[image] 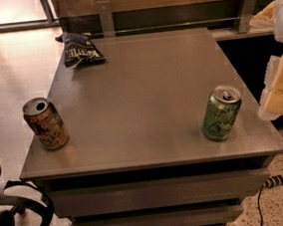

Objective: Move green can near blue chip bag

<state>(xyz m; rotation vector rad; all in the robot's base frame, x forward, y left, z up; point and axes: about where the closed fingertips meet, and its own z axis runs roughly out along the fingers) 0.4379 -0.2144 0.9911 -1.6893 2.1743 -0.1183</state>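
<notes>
The green can [221,113] stands front-right, claw [278,91] near its right, blue chip bag [81,51] back-left.

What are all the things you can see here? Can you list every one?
green can: one, light green, standing near the table's front right.
orange-brown can: one, orange-brown, standing near the front left edge.
blue chip bag: one, dark blue with white letters, lying at the far left corner.
table: one, grey-brown, in the middle.
chair: one, black, on the floor at bottom left.
cable: one, on the floor at bottom right.
gripper: one, cream-white, at the right edge, apart from the green can.
</notes>
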